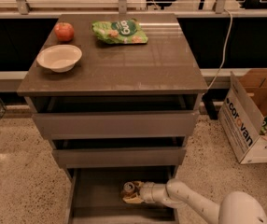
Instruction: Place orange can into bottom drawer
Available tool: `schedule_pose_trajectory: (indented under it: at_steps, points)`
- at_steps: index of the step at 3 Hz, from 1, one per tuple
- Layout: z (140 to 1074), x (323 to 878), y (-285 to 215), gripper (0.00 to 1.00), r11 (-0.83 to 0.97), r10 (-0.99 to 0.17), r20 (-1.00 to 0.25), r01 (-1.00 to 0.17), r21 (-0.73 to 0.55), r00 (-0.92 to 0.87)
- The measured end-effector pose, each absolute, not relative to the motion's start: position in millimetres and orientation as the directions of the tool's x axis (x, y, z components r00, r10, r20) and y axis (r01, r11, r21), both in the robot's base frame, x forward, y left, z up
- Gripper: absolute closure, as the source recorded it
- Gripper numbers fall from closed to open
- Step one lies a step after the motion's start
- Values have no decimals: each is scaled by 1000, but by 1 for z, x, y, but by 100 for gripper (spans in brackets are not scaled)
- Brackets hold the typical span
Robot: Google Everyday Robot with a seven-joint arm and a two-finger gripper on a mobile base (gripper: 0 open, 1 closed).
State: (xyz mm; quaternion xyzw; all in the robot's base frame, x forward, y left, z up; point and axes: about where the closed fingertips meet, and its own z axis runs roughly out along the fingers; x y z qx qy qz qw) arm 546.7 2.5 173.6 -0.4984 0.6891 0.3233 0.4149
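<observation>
The bottom drawer (96, 192) is pulled out at the foot of the grey-brown cabinet. Its flat floor shows. The orange can (129, 188) stands low inside it, right of the middle, with its silver top facing up. My gripper (132, 194) reaches in from the lower right on a white arm (185, 200). It is opening at the can, with pale fingers (134, 199) around the can's lower side. I cannot tell whether the can's base rests on the drawer floor.
The two upper drawers (117, 124) are slightly open above the arm. A red apple (64, 31), a white bowl (59, 58) and a green snack bag (119, 31) lie on the cabinet top. A cardboard box (250, 120) stands on the floor to the right.
</observation>
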Motion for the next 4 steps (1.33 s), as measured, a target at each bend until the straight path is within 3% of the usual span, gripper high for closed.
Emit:
schedule_pose_trajectory:
  at_steps: [3, 4]
  points:
    - [172, 544, 9, 12, 286, -415, -896, -958, 38, -160]
    - [172, 543, 12, 0, 283, -414, -896, -958, 40, -160]
